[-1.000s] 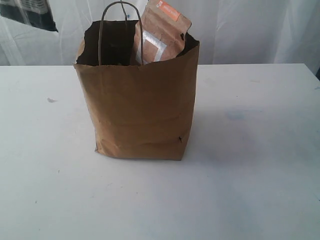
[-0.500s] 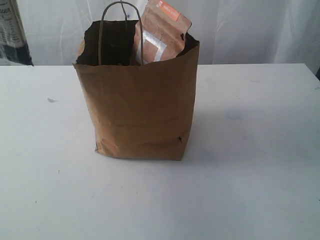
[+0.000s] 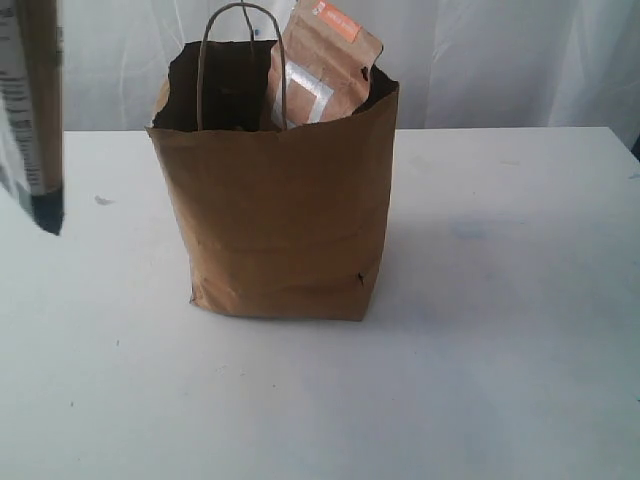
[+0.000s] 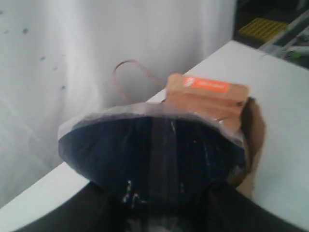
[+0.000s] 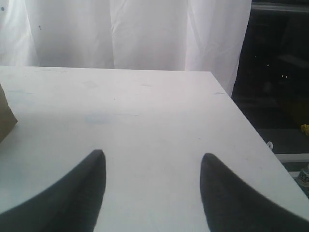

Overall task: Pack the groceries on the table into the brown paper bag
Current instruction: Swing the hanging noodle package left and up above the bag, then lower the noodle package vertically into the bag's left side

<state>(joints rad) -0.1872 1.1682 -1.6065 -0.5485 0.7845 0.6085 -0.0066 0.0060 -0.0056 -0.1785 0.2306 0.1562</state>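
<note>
The brown paper bag [image 3: 280,220] stands upright mid-table with its mouth open. A brown orange-labelled pouch [image 3: 322,70] pokes out of the top beside a cord handle [image 3: 240,40]. The long dark-blue noodle pack [image 3: 35,110] hangs upright above the table [image 3: 500,350], left of the bag. In the left wrist view its dark end [image 4: 154,150] fills the middle, and my left gripper [image 4: 164,205] is shut on it. The pouch [image 4: 207,94] and bag rim [image 4: 253,130] lie beyond. My right gripper [image 5: 152,159] is open and empty over bare tabletop [image 5: 145,111].
A white curtain [image 3: 500,60] hangs behind the table. In the right wrist view the table's side edge [image 5: 251,130] drops to a dark floor area, and a corner of the bag [image 5: 6,121] shows at the frame's border.
The noodle pack has come down along the left of the exterior view, from a sliver in the top corner to a long hanging strip. Bag, pouch and right gripper are unmoved.
</note>
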